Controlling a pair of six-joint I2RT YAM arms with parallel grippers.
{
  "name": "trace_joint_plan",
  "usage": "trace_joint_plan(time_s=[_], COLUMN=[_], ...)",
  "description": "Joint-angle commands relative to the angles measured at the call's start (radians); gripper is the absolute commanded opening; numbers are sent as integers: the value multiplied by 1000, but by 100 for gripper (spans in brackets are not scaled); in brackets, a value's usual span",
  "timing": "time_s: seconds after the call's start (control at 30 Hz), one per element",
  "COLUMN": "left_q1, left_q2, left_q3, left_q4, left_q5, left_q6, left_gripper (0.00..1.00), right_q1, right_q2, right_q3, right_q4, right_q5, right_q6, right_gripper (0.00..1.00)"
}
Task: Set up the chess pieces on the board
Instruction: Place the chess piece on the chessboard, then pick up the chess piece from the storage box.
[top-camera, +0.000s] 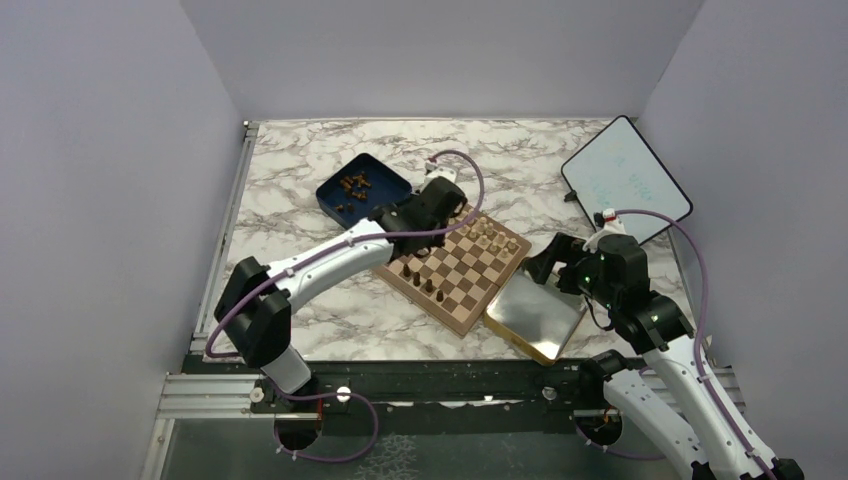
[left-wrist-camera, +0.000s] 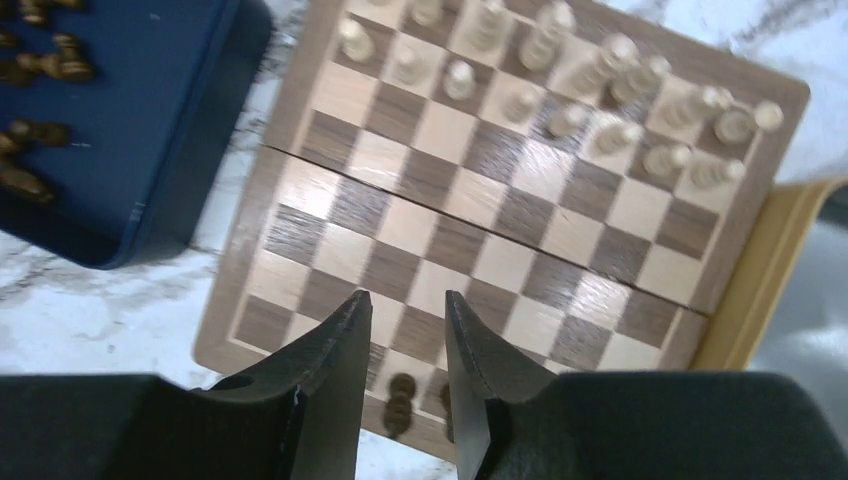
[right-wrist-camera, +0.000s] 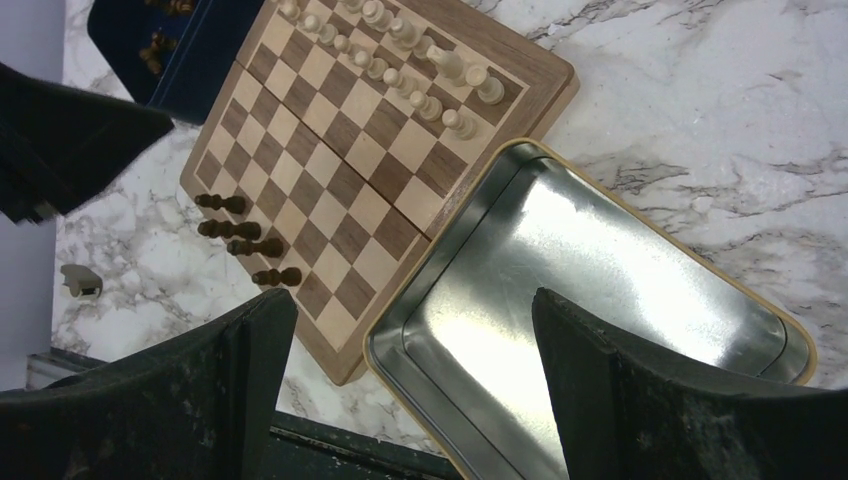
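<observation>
Marble desk (top-camera: 300, 320), board (left-wrist-camera: 520, 215) at centre. Left claw (left-wrist-camera: 404, 335) low over board's edge row, slightly parted, pinching nothing. Dark piece (left-wrist-camera: 401, 398) stands between tips. I judge: lift straight up, avoid clipping it. Right claw (right-wrist-camera: 412, 330) spread wide, empty, above tray (right-wrist-camera: 600, 250). Right wrist view alone shows four dark pieces (right-wrist-camera: 255, 246) standing. Left wrist view shows more lying in blue box (left-wrist-camera: 150, 130).

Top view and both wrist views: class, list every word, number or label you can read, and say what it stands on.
None can be read.
The white panel: faint bluish marks, too blurred to read.
The board, blue box and metal tray: no lettering visible.
</observation>
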Motion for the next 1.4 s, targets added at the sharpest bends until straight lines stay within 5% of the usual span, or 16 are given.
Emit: trace_joint_plan(time_s=[0.0,0.3,0.63,1.37], left_q1=[132,445,651,724], left_q2=[-66,-27,146,404], left_q3=[53,115,217,287], left_q4=[-16,-17,-4,12], left_q5=[84,179,258,300], left_q6=[62,124,158,229], left_gripper=[35,35,32,27], right_q1=[6,7,6,7], right_q2=[-1,0,9,30], right_q3=[-13,-40,-55,-26], right_q4=[44,76,94,80], right_q5=[-46,-84,-99,-85], right_q6=[-6,-4,-3,-24], right_gripper=[94,94,94,94])
